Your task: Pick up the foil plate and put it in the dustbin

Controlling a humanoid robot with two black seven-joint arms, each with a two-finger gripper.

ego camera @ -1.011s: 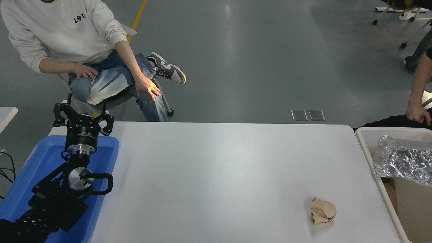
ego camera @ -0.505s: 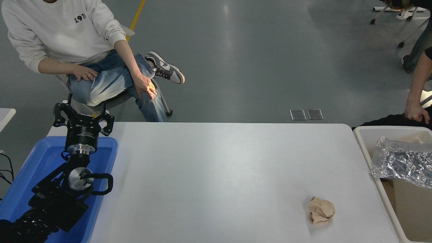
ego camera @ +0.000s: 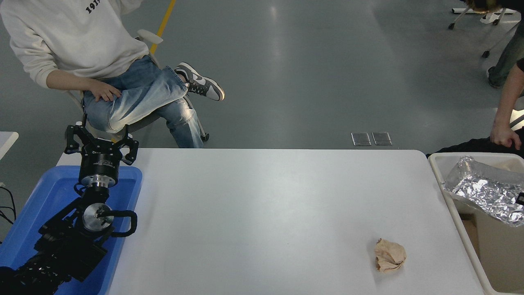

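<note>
The foil plate [ego camera: 483, 190], shiny crinkled silver, hangs tilted over the far part of the dustbin [ego camera: 499, 254], a cream bin at the table's right end. Its left end is raised near the bin's rim, and its right end runs off the picture. Only a small black sliver of my right gripper [ego camera: 520, 199] shows at the right edge, against the foil. My left gripper [ego camera: 101, 144] is parked at the lower left over the blue tub, its fingers spread with nothing in them.
A crumpled brown paper ball [ego camera: 390, 255] lies on the white table [ego camera: 266, 205] near the bin. The blue tub [ego camera: 49, 196] sits at the table's left end. One person sits beyond the far left corner. Another person's hand [ego camera: 505, 137] rests just behind the bin.
The foil plate has shifted up and to the left over the bin, and its left end has lifted. The seated person has drawn a hand off the knee. My left arm has not moved.
</note>
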